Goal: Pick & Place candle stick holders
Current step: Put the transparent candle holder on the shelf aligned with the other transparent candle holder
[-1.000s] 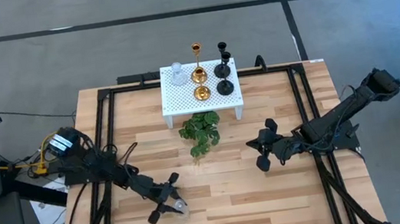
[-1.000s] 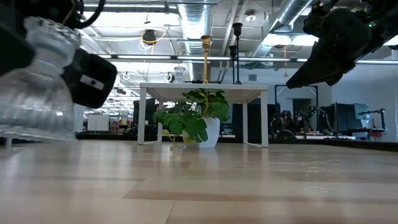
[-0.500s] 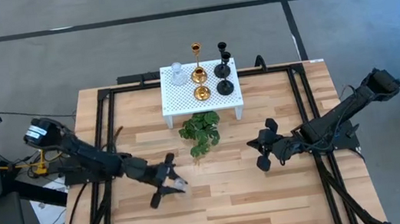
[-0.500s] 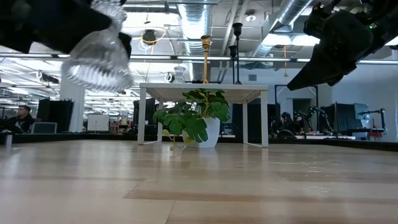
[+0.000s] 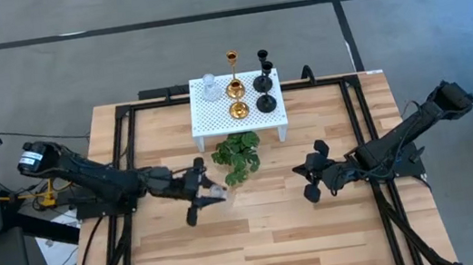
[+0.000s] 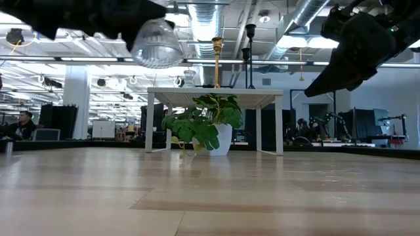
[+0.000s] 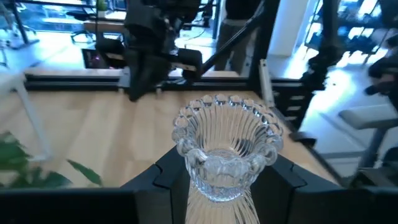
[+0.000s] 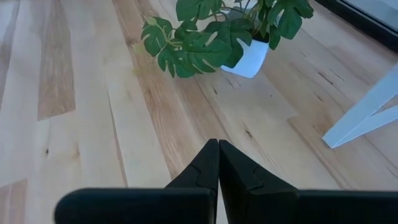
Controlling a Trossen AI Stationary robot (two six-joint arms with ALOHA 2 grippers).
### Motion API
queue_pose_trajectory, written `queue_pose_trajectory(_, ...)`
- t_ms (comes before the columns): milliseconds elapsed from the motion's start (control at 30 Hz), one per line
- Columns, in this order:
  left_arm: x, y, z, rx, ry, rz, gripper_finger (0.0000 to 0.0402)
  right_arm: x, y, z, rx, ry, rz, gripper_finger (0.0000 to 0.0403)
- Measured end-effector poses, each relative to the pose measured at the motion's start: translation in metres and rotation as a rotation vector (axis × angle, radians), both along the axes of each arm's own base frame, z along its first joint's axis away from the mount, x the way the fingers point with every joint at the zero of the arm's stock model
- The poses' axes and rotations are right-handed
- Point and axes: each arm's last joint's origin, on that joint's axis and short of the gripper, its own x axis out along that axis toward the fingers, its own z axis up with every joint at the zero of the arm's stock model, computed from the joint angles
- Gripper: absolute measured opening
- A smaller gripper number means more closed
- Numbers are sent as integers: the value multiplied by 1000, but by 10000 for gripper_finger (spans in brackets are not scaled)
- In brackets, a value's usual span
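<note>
My left gripper (image 5: pixel 200 192) is shut on a clear glass candle stick holder (image 5: pixel 216 193), in the air left of the green plant (image 5: pixel 237 155); both also show in the low view, gripper (image 6: pixel 98 13) and holder (image 6: pixel 156 42). On the white perforated stand (image 5: pixel 217 121) stand a second clear holder (image 5: pixel 210 88), two gold ones (image 5: pixel 235 87) (image 5: pixel 239 110) and two black ones (image 5: pixel 264 80) (image 5: pixel 266 103), on their round bases. My right gripper (image 5: pixel 309 178) is shut and empty, above the table right of the plant. My left gripper pinches the glass holder below its ribbed cup (image 7: pixel 217 180), one finger (image 7: pixel 168 177) on each side. The fingers come about level from the table's left. The holder stands about upright across them, its beaded rim (image 7: pixel 227 106) above the fingers, lifted clear of the table.
The plant in its white pot (image 8: pixel 245 59) stands in front of the stand, between the two grippers. The stand's legs (image 6: pixel 149 124) lift its top above the table. A black frame (image 5: pixel 126 165) runs along the table's sides. Bare wood lies near the front edge (image 5: pixel 261 248).
My left gripper has risen from the table near the front edge and gone toward the far edge and the plant, carrying the glass holder. The holder has been lifted clear and kept about upright.
</note>
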Motion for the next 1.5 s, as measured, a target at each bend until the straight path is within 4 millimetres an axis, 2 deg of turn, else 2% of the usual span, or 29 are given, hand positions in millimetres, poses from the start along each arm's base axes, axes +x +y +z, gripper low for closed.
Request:
queue_pose_trajectory(100, 8, 7, 14, 45, 17, 75, 130, -1, 0, -1, -5, 11, 0, 0)
queue_pose_trajectory(300, 18, 32, 37, 111, 29, 346, 131, -1, 0, -1, -8, 17, 0, 0)
queue_pose_trajectory(633, 22, 77, 67, 97, -23, 611, 131, -4, -2, -4, -27, 59, 0, 0)
queue_pose_trajectory(933, 18, 107, 68, 98, 6, 760, 131, -4, -2, -4, -29, 64, -1, 0)
queue_pose_trajectory(1200, 14, 123, 67, 74, 15, 827, 131, -4, -2, -4, -30, 63, -2, 0)
queue_pose_trajectory(1500, 25, 139, 50, 26, 79, 836, 131, -4, -2, -4, -32, 63, -3, 0)
